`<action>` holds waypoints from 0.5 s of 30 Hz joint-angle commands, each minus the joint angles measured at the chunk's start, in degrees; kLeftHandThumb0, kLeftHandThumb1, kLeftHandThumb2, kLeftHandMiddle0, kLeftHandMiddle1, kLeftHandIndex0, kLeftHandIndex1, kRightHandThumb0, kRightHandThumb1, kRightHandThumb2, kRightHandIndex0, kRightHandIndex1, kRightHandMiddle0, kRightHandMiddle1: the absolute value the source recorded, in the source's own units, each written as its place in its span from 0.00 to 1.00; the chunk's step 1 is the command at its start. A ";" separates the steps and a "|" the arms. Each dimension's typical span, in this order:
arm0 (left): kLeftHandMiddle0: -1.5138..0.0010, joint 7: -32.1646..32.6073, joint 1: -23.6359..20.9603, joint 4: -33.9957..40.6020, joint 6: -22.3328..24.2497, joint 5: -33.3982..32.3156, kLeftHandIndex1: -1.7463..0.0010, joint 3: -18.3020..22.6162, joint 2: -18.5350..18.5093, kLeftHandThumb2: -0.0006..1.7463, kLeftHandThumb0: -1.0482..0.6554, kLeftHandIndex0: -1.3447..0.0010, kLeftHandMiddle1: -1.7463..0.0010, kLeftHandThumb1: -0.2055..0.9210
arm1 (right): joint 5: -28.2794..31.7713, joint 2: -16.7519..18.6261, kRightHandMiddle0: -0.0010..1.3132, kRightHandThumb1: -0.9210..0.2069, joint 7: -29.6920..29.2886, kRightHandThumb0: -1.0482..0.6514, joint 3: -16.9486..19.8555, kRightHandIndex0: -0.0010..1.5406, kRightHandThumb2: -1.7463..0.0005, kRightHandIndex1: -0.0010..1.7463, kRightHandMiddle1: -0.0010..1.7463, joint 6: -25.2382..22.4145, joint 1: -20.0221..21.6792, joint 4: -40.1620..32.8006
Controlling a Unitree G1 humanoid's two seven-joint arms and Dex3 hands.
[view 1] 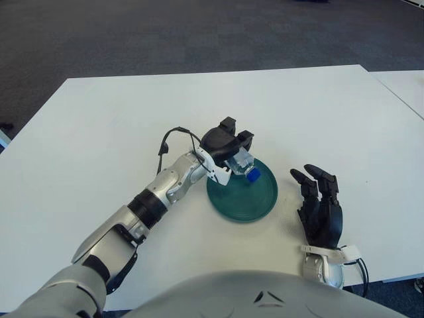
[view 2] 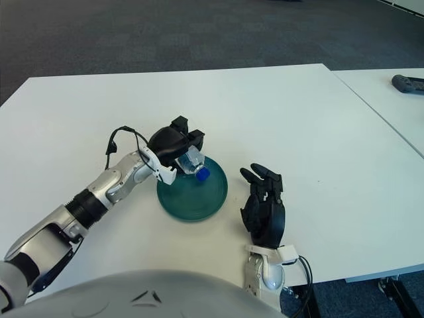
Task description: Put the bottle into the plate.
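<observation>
A clear plastic bottle with a blue cap is held over the back left part of a dark green plate on the white table. My left hand is shut on the bottle, which tilts cap-down toward the plate's middle. The same bottle shows in the right eye view above the plate. I cannot tell whether the cap touches the plate. My right hand shows to the right of the plate, fingers extended and holding nothing.
The white table reaches far back and left. A second white table stands to the right across a narrow gap, with a dark object on it. The near table edge runs just behind my right wrist.
</observation>
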State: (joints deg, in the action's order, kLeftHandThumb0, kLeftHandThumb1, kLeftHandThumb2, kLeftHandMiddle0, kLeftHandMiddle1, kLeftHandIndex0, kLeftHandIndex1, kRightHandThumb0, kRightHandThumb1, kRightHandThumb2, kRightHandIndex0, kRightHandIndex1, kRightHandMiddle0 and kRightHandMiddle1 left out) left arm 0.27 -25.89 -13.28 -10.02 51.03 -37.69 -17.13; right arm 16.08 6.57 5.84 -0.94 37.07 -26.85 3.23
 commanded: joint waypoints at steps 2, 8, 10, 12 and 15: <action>0.24 -0.67 0.33 2.44 1.43 1.20 0.00 1.11 0.08 0.78 0.33 0.52 0.00 0.42 | -0.96 -3.87 0.20 0.00 -2.47 0.23 6.52 0.35 0.62 0.61 0.68 -5.11 2.01 8.75; 0.25 -0.84 1.24 2.48 2.49 2.07 0.00 0.52 1.06 0.78 0.33 0.52 0.00 0.43 | -0.23 -4.94 0.20 0.00 -0.67 0.23 8.21 0.36 0.61 0.64 0.71 -3.38 3.62 10.78; 0.25 -0.75 1.53 2.34 2.67 2.26 0.00 0.39 1.43 0.78 0.33 0.53 0.00 0.43 | 0.05 -5.09 0.21 0.00 0.44 0.23 8.57 0.36 0.61 0.65 0.72 -2.16 3.97 11.32; 0.25 -0.76 1.86 2.28 2.80 2.33 0.00 0.24 1.81 0.78 0.33 0.53 0.00 0.43 | 0.24 -5.36 0.22 0.00 0.96 0.24 8.99 0.36 0.60 0.67 0.73 -1.98 4.42 10.50; 0.25 -0.65 2.44 2.46 2.83 2.64 0.00 0.04 2.07 0.79 0.33 0.52 0.00 0.42 | -0.01 -5.07 0.22 0.00 0.58 0.25 8.99 0.36 0.59 0.69 0.74 -3.32 3.53 7.97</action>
State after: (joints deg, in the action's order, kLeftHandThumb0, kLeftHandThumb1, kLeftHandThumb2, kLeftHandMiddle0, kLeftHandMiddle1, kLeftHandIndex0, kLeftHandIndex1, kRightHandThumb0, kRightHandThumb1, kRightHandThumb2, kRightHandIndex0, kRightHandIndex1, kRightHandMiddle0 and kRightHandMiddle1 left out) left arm -0.59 -23.61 -11.92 -7.83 52.82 -37.89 -15.46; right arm 16.17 3.99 6.46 5.03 37.24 -24.93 4.69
